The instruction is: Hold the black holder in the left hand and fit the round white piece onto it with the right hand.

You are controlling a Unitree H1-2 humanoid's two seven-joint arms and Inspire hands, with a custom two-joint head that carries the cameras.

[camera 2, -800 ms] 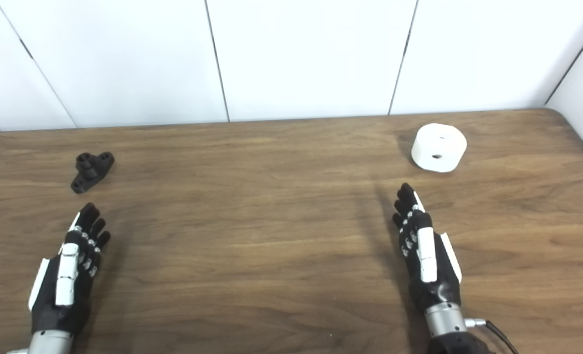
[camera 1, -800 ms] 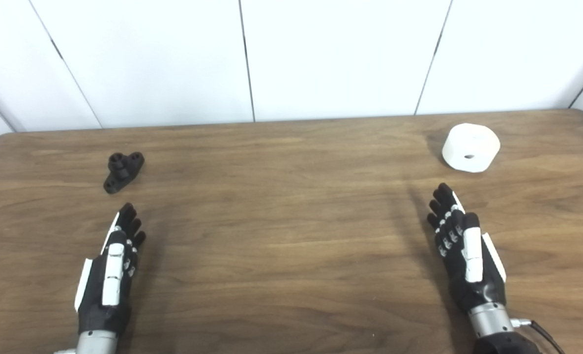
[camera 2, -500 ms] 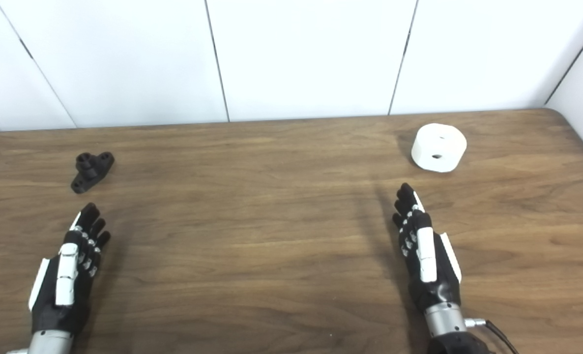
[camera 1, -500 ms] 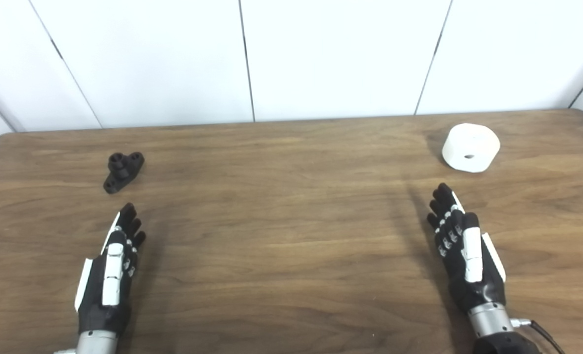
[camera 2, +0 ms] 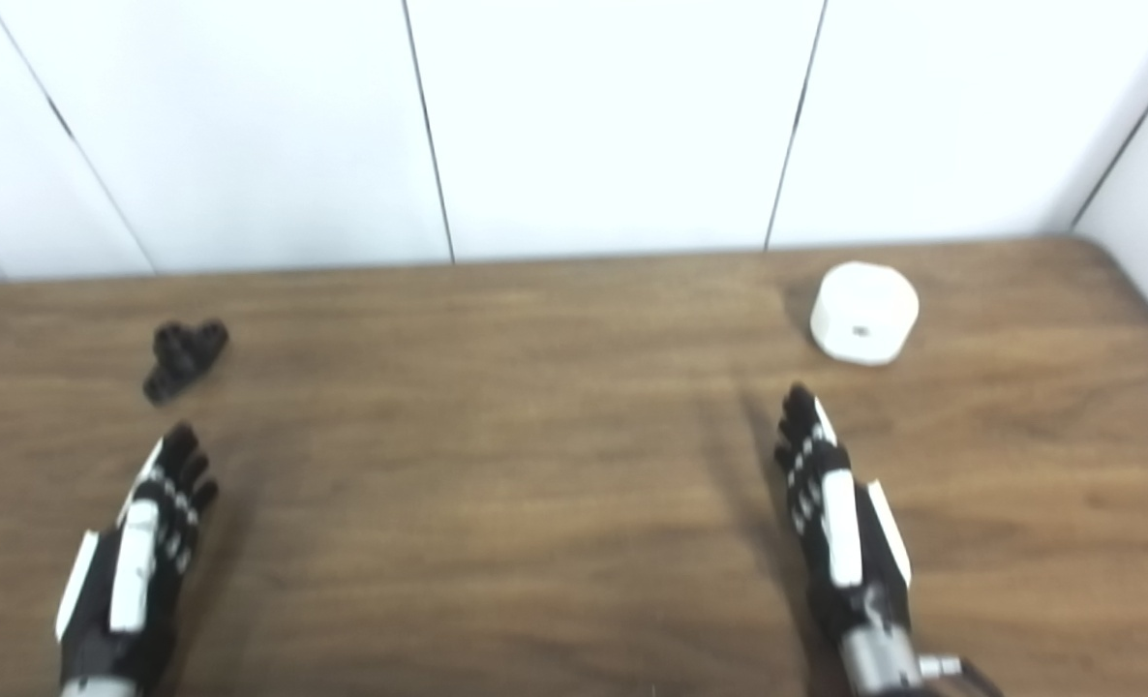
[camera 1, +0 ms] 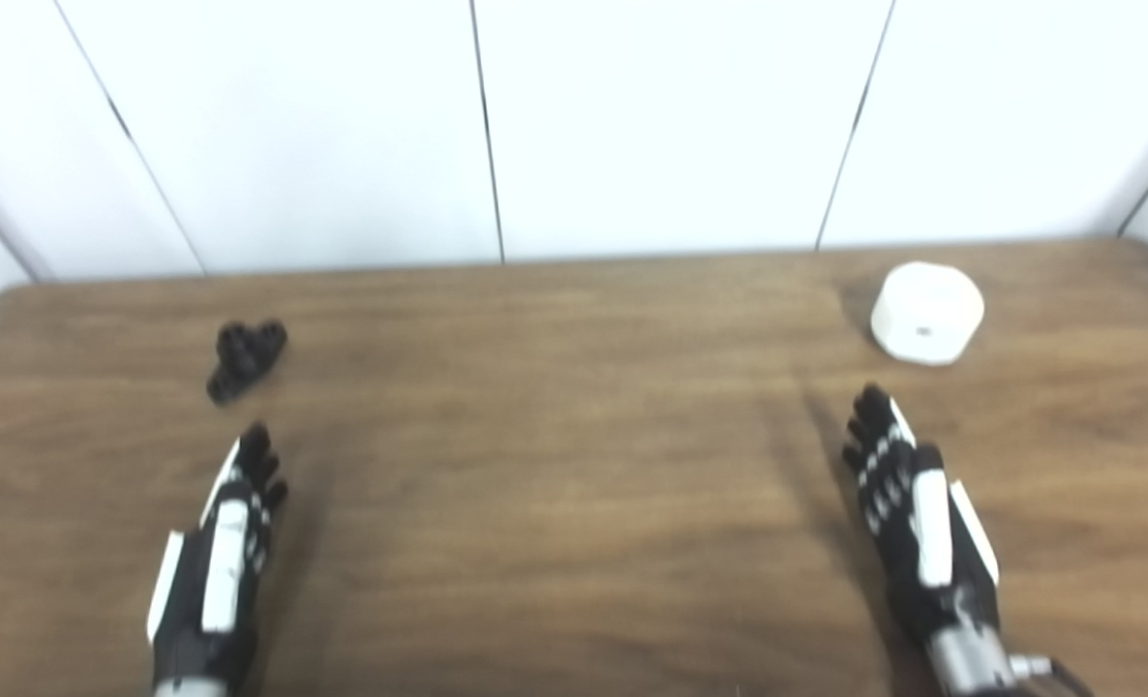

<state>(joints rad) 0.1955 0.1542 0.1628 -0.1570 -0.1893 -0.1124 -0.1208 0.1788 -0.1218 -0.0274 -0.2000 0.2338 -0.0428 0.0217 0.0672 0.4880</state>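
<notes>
The small black holder (camera 1: pixel 244 357) lies on the wooden table (camera 1: pixel 555 465) at the far left. Just this side of it my left hand (camera 1: pixel 218 552) rests flat, fingers stretched out toward it, holding nothing and a short gap away. The round white piece (camera 1: pixel 925 312), a short cylinder with a small hole in its side, sits at the far right. My right hand (camera 1: pixel 913 518) lies open below it, fingertips pointing at it without touching. The picture is blurred.
White wall panels (camera 1: pixel 671 126) rise directly behind the table's far edge. The table's rounded right corner (camera 2: pixel 1106 261) lies close to the white piece. A cable leaves my right wrist at the bottom edge.
The whole picture has shifted downward and blurred, so the camera has tilted. Neither hand nor either object has moved on the table.
</notes>
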